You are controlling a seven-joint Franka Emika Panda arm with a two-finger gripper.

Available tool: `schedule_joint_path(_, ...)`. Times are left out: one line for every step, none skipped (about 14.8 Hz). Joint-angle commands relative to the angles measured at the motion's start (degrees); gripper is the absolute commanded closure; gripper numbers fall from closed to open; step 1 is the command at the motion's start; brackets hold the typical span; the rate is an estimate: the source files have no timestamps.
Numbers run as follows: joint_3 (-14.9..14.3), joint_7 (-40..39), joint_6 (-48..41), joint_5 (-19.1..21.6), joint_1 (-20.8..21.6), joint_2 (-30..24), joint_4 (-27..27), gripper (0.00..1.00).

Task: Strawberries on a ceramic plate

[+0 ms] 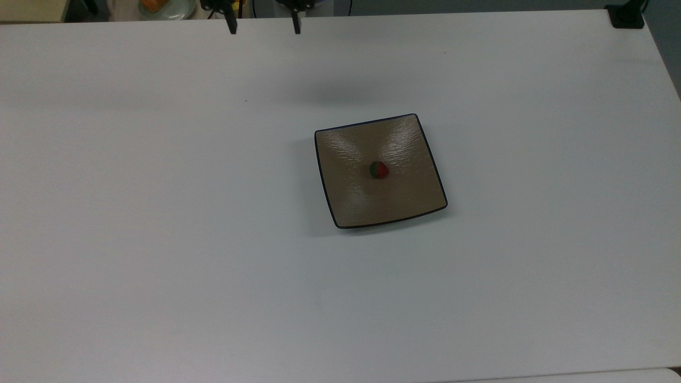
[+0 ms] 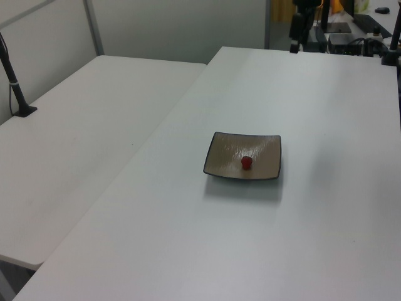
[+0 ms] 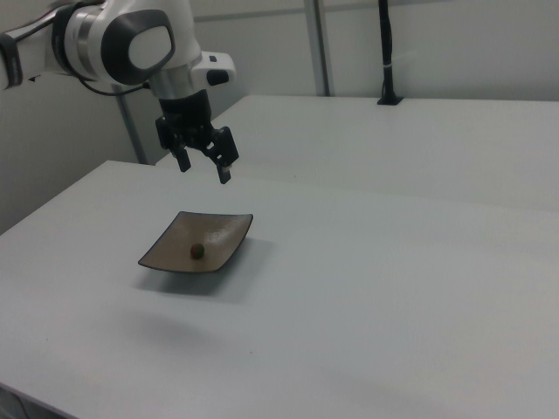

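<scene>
Tiny red strawberry with dark green cap (image 1: 378, 169) lay mid square glossy tan-brown ceramic plate (image 1: 404, 149), central on white table (image 1: 159, 213), black two-finger gripper (image 3: 203, 171) hung empty, fingers spread, above far edge.

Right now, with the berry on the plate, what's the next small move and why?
Probably none beyond parking: the strawberry already rests near the middle of the ceramic plate, untouched. The hand hangs open and empty, raised well above the table, apart from the plate. I'd ease it slightly further clear and stop.
</scene>
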Motion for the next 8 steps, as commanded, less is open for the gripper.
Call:
schedule_joint_path(1.59,-1.33,1.75,0.84,0.09,-0.67,-1.45,0.0)
schedule_joint_path(1.59,-1.33,1.75,0.84,0.09,-0.67,-1.45,0.0)
schedule_joint_path(1.59,-1.33,1.75,0.84,0.18,-0.76,-1.36,0.0)
schedule_joint_path(1.59,-1.33,1.75,0.84,0.18,-0.59,-1.18,0.0)
schedule_joint_path(1.59,-1.33,1.75,0.84,0.35,-0.41,-1.09,0.0)
schedule_joint_path(1.59,-1.33,1.84,0.84,0.36,0.03,-0.92,0.0)
schedule_joint_path(1.59,-1.33,1.84,0.84,0.36,0.55,-0.83,0.0)
schedule_joint_path(1.68,-1.33,1.84,0.84,0.44,0.73,-0.83,0.0)
